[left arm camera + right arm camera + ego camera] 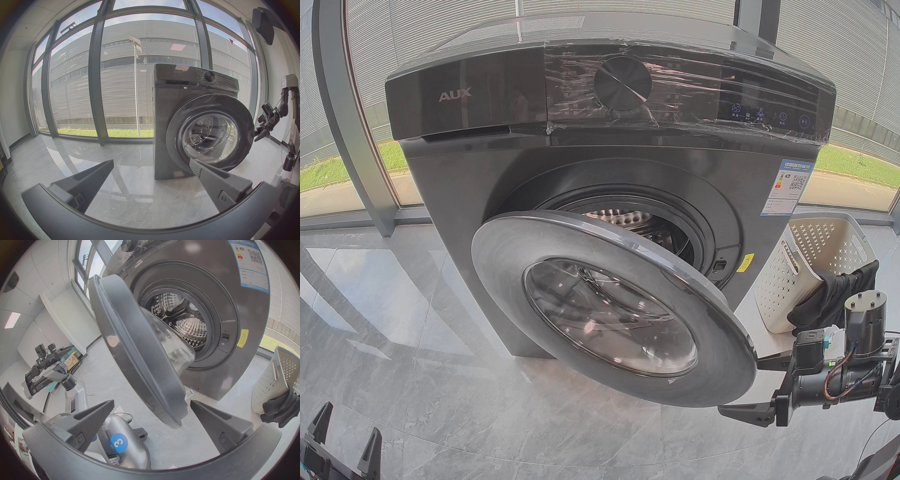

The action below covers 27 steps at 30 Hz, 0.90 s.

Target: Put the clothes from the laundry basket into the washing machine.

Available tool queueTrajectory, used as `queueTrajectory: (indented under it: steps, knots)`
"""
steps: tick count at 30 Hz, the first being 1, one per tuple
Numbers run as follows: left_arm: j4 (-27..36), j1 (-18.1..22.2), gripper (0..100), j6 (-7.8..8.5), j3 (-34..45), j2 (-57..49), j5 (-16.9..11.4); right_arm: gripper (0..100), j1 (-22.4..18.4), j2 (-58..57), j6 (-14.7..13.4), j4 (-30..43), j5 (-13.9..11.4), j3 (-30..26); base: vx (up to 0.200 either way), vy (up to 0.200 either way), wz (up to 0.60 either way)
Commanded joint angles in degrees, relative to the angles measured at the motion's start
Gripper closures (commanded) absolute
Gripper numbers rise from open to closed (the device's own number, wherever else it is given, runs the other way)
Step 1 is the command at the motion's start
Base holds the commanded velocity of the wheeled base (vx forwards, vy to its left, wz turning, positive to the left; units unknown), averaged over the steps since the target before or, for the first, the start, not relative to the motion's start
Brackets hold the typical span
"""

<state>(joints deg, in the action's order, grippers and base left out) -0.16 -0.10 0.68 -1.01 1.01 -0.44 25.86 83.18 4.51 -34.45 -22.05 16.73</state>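
Status: loading hasn't started.

- The washing machine [475, 187] has its door [612, 312] swung out towards me. Behind it the drum [650, 228] looks empty: bare metal, no fabric that I can see.
- The laundry basket [822, 250] stands on the floor [394, 312] just beside the machine, on my right. A dark garment [831, 300] is draped over its near rim, partly hanging outside.
- My right gripper [739, 385] is spread and holds nothing. It's level with the door's free edge, which the right wrist view shows roughly between the fingers. I can't tell whether anything touches.
- My left gripper [350, 419] is also spread and empty, well above the floor and well apart from the machine.

My read is that I'm at the door-opening step or just finishing it. The door hangs at a partial angle and covers part of the drum mouth from my side.

Next move:
1. Push the door wider if the approach needs it.
2. Back the right gripper off the door edge and swing it right to the basket rim.
3. Pinch the draped garment where it bunches over the rim. It's soft cloth, so I need a deep bite or it will slip.
4. Lift it clear of the rim, carry it around the door and release it well inside the drum.

Risks:
- The cloth could snag on the basket and tip it.
- The garment could trail over the door seal.
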Motion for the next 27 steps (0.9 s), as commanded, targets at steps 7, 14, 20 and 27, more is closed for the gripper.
queueTrajectory:
  steps: [7, 14, 20, 27]
  knots:
    - [0.0, 0.0, 0, 0.02, 0.8, -0.9, 0.0, 0, -0.8, 0.0, 0.1, -0.2, 0.3, 2.2, -0.057, 0.000, 0.00]
    - [0.0, 0.0, 0, 0.02, 0.8, -0.9, 0.0, 0, -1.4, 6.4, 0.1, -4.9, 0.5, 3.1, -0.029, 0.000, 0.00]
    - [0.0, 0.0, 0, 0.02, 0.8, -0.9, 0.0, 0, 1.5, 5.5, 0.0, -6.3, 0.4, -0.6, 0.000, 0.000, 0.00]
    - [0.0, 0.0, 0, 0.02, 0.8, -0.8, 0.0, 0, 3.4, -1.4, -1.2, -6.1, 0.1, -3.2, 0.000, 0.000, 0.00]
